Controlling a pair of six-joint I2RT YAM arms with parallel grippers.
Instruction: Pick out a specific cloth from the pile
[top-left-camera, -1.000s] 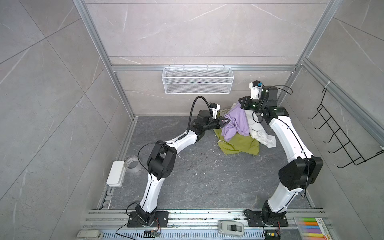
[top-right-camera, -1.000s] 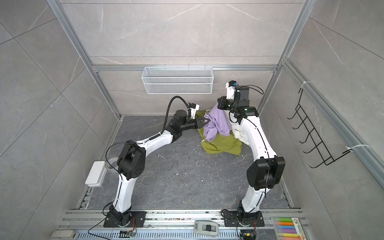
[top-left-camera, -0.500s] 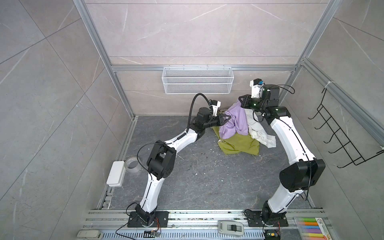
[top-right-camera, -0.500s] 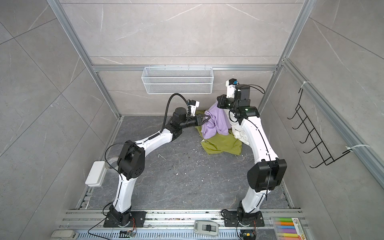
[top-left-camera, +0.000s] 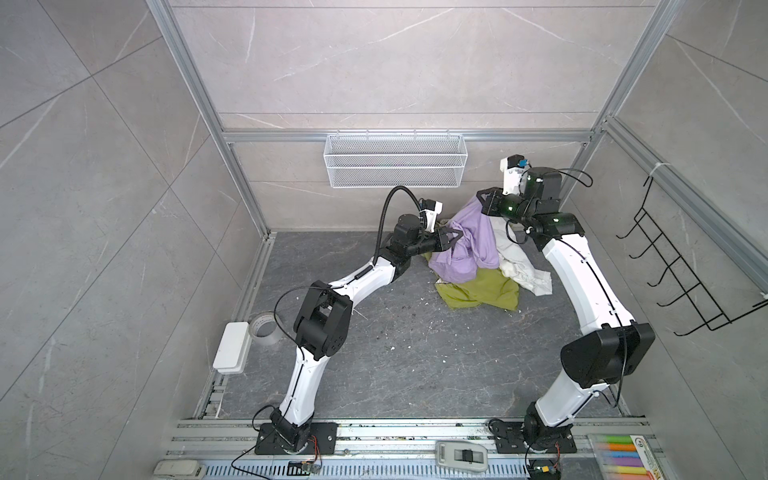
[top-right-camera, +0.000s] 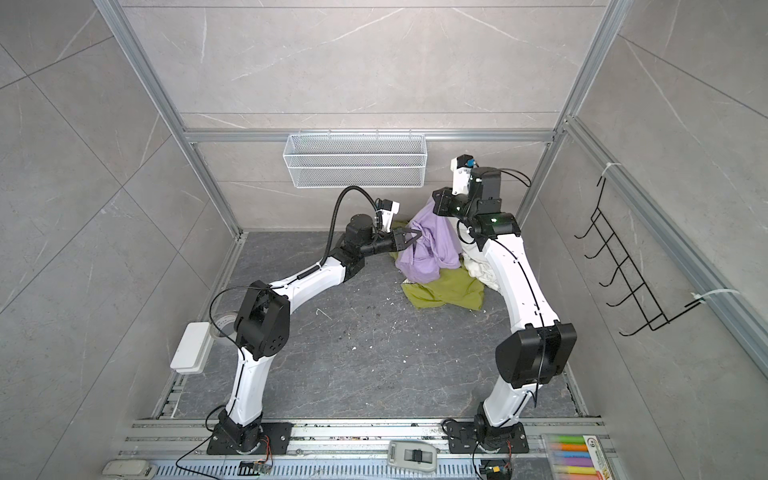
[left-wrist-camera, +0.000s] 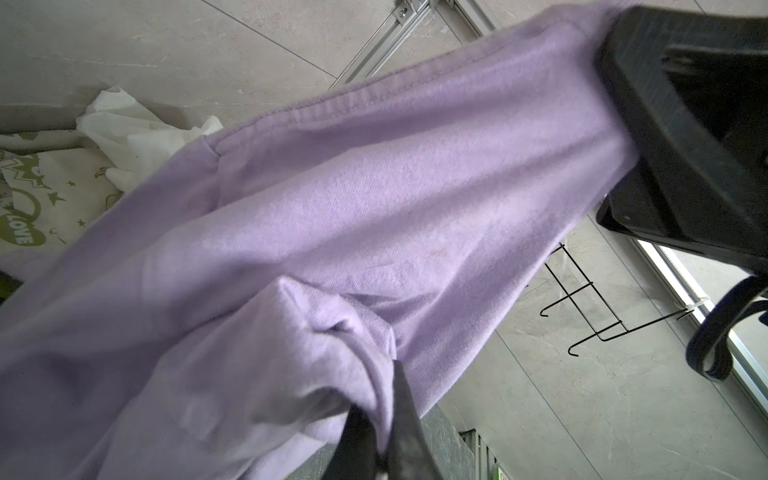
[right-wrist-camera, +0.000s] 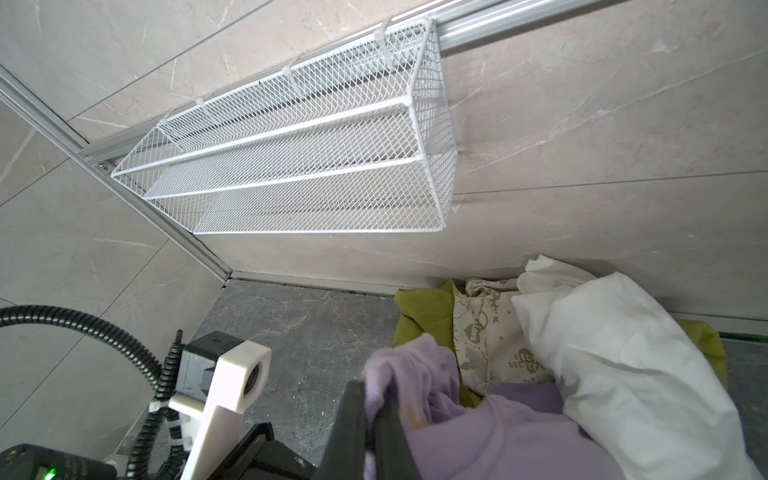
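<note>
The cloth (top-left-camera: 473, 241), lavender, hangs right of centre in both top views, stretched between two clenched pincers above the pile (top-left-camera: 492, 291). The left gripper (top-left-camera: 454, 239) pinches a bunched fold at the cloth's left edge (its wrist view shows fabric wedged between the dark fingers (left-wrist-camera: 409, 415)). The right gripper (top-left-camera: 487, 203) clamps the top corner, higher in the frame. Beneath, an olive-green cloth (top-left-camera: 465, 296) and a white cloth (top-left-camera: 525, 272) lie on the grey floor (top-left-camera: 415, 353).
</note>
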